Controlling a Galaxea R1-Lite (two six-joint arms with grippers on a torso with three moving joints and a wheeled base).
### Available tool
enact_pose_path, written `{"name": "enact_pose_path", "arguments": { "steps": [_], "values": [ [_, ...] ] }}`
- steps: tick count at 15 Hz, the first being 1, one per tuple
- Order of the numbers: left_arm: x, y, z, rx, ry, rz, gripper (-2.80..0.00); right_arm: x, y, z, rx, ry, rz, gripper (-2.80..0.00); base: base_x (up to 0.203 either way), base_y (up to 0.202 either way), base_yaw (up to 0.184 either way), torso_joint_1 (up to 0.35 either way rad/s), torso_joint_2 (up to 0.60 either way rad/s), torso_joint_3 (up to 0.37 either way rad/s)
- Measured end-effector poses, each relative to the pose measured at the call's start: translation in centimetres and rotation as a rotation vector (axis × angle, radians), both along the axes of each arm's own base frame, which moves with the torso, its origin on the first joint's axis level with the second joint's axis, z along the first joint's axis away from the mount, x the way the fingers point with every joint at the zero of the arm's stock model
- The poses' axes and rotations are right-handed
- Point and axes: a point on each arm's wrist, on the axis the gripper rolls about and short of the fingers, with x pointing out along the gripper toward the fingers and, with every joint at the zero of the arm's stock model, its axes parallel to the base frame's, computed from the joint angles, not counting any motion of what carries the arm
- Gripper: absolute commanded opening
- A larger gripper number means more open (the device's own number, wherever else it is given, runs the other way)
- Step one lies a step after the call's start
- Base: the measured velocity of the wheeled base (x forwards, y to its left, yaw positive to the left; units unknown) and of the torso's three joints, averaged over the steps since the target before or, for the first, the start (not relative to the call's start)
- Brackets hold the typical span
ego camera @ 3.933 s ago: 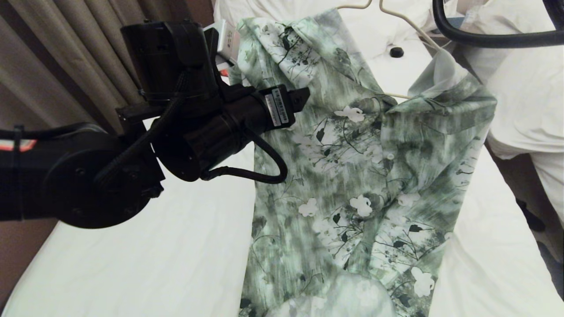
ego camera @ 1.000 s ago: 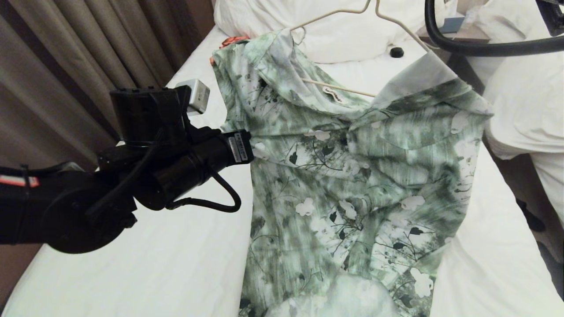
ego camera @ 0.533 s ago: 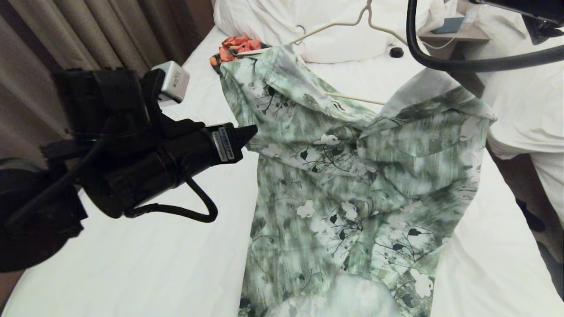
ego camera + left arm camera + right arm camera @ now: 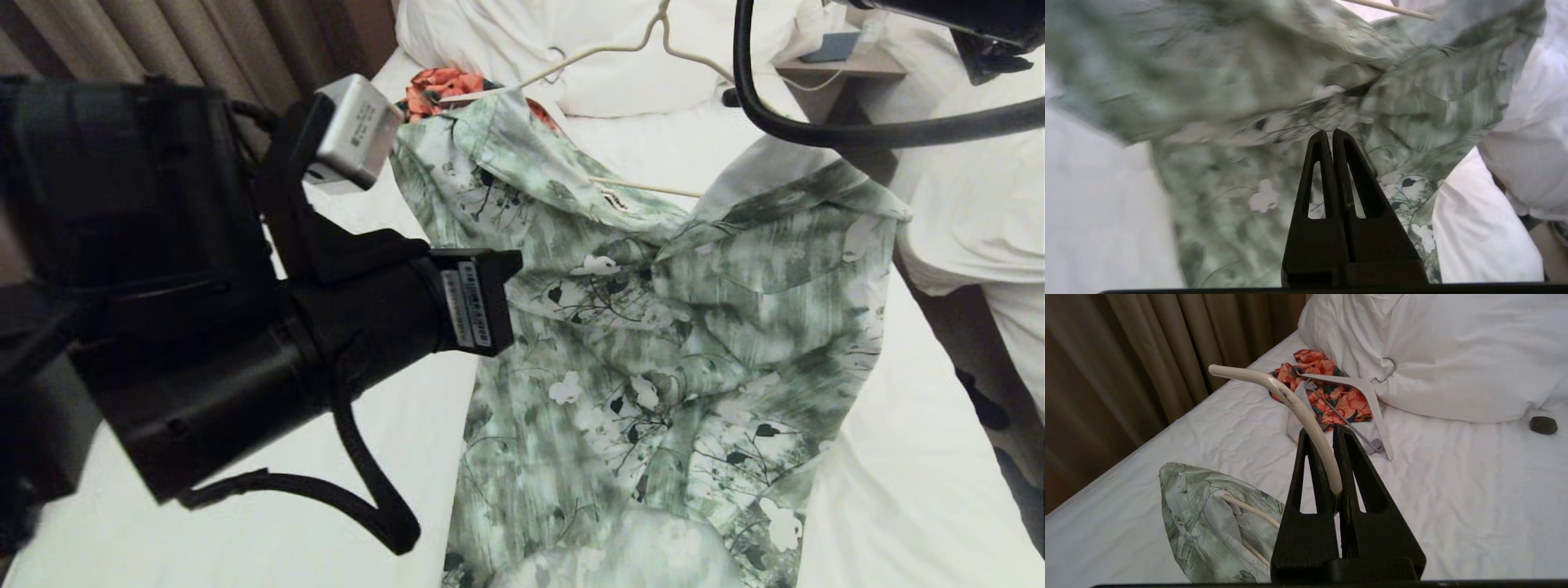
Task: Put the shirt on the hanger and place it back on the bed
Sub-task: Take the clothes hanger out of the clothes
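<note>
Since second before, left gripper point(image 4: 1332, 136) pulled back from shirt point(image 4: 653, 343), nearer head camera; fingers clenched together, empty. Right gripper point(image 4: 1336, 433) stayed clamped on hanger point(image 4: 1306, 416) hook. Shirt hung on hanger above bed point(image 4: 245, 506), long axis down bed, collar toward pillow point(image 4: 571, 49), hem nearest robot.
</note>
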Motion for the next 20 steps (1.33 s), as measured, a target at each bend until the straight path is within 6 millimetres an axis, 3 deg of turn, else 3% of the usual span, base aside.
{"name": "enact_pose_path", "arguments": {
  "steps": [3,8,12,16,17,20],
  "values": [
    [1.1,-3.1,-0.2,0.011,-0.063,-0.001,-2.80,-0.1,0.2,0.0,0.006,0.003,0.010,-2.80,0.000,0.000,0.000,0.000,0.00,0.000],
    [3.9,-8.0,-2.3,0.079,-0.311,0.081,-2.80,-0.2,0.0,0.1,0.055,0.022,0.034,-2.80,0.000,0.000,0.000,0.000,0.00,0.000],
    [5.1,-10.7,-2.8,0.120,-0.514,0.194,-2.80,-0.3,-0.1,0.3,0.085,0.033,0.053,-2.80,0.000,0.000,0.000,0.000,0.00,0.000],
    [4.9,-12.5,-3.5,0.162,-0.549,0.212,-2.80,-0.3,-0.1,0.3,0.083,0.033,0.056,-2.80,0.000,0.000,0.000,0.000,0.00,0.000],
    [4.6,-12.8,-3.7,0.173,-0.545,0.211,0.00,-0.3,-0.1,0.3,0.083,0.032,0.057,-2.80,0.000,0.000,0.000,0.000,0.00,0.000],
    [3.7,-13.6,-4.2,0.203,-0.541,0.184,0.00,-0.2,-0.1,0.2,0.079,0.034,0.061,-2.80,0.000,0.000,0.000,0.000,0.00,0.000]
  ]
}}
